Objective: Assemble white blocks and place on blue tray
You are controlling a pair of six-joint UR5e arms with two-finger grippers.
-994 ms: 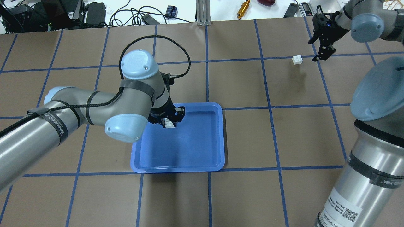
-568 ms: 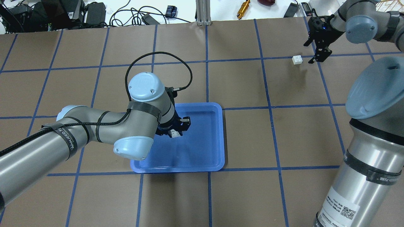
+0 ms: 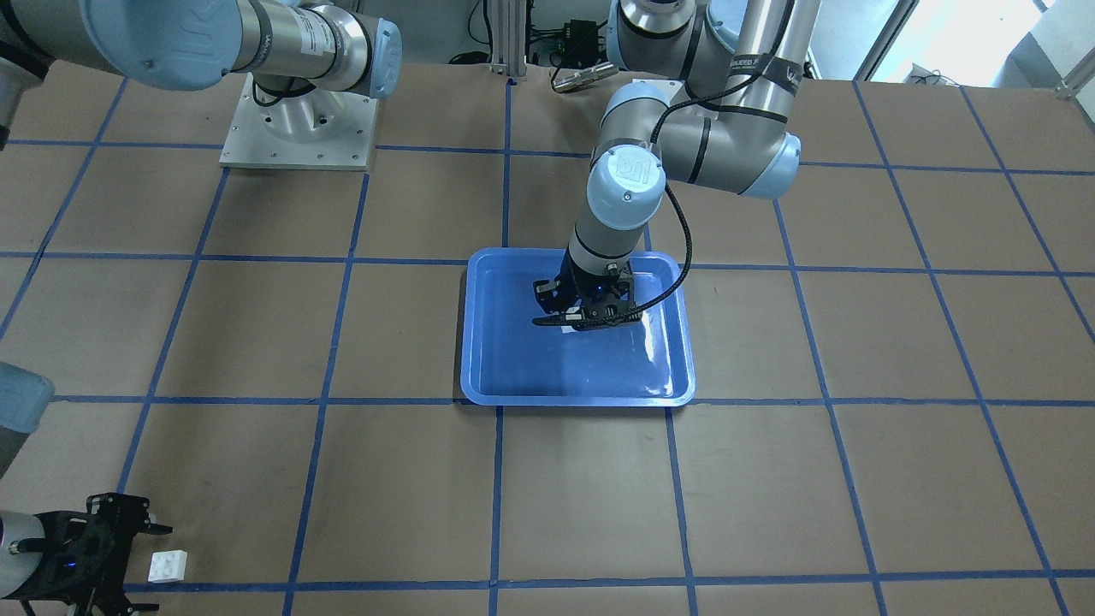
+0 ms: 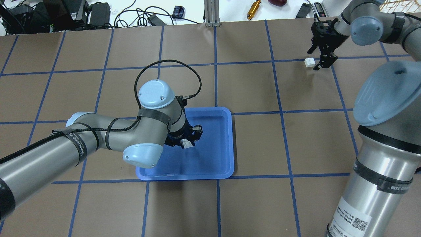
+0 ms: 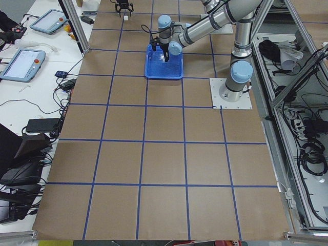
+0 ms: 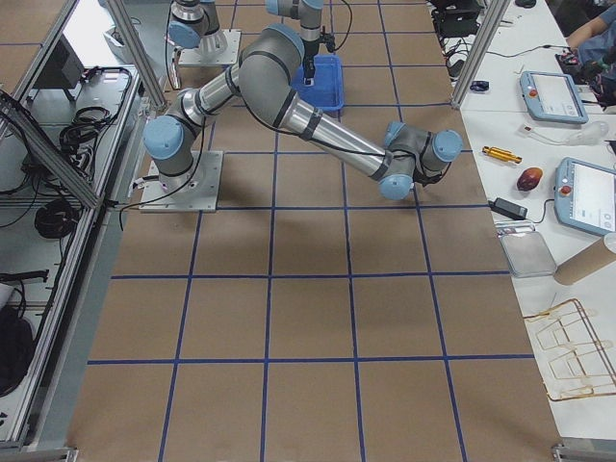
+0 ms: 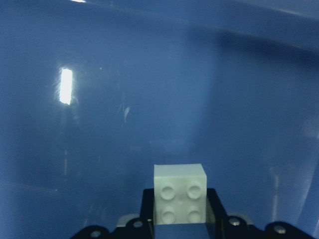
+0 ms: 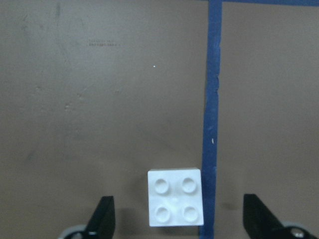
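- My left arm came in bent at the elbow with its wrist pointing down over the tray (image 4: 215, 158). My left gripper (image 4: 186, 141) was pinching a white block (image 7: 179, 191), studs facing my wrist camera, above the tray's middle.
- My right arm stretched out to the far right corner. My right gripper (image 4: 316, 60) pointed down, fingers spread wide.
- The second block (image 8: 175, 204) lay on the table (image 4: 256, 89), between those fingers in my wrist view, one side right against a tape line (image 8: 213, 99).
- Hard to call: I couldn't tell whether the held block touched the tray floor. From above, my own wrist hid most of the left fingers.
- I couldn't tell how high the right fingers sat over the table either.
- Around me, a black cable (image 4: 171, 62) looped off my left wrist. A gold tool (image 4: 254, 9) lay beyond the far edge, well apart from both blocks.
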